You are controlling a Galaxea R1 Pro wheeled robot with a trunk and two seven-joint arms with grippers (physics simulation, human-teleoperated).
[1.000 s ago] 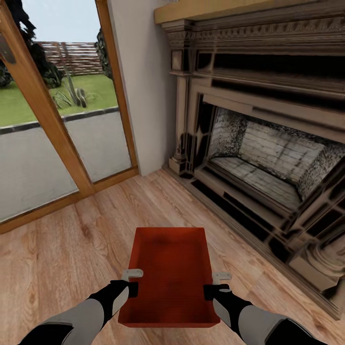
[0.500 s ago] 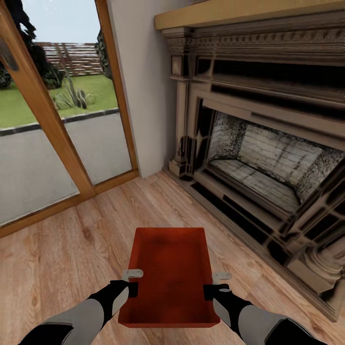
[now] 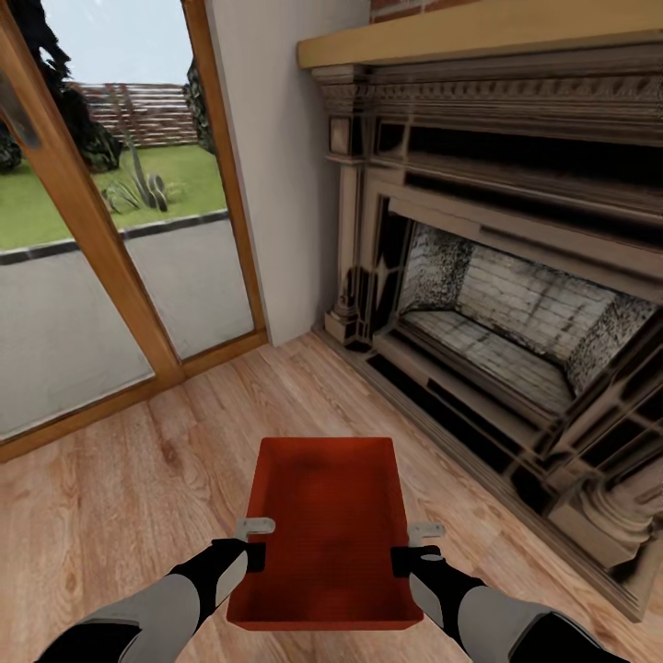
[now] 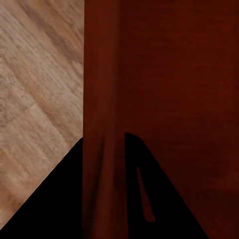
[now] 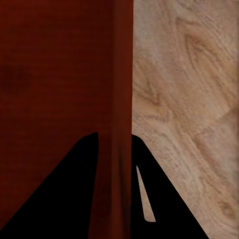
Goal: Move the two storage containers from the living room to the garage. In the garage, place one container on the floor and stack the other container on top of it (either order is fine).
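Over the wood floor (image 3: 138, 479), beside the fireplace (image 3: 516, 304), the left tool (image 3: 256, 541) and right tool (image 3: 416, 545) each clamp one side wall of the bin (image 3: 324, 525).

Both arms reaching forward, low and near, forearms angling inward. Left claw (image 3: 255, 543) clamping the left wall of the storage container (image 3: 327, 525), right claw (image 3: 414, 548) clamping its right wall; each claw's fingers straddling a wall.
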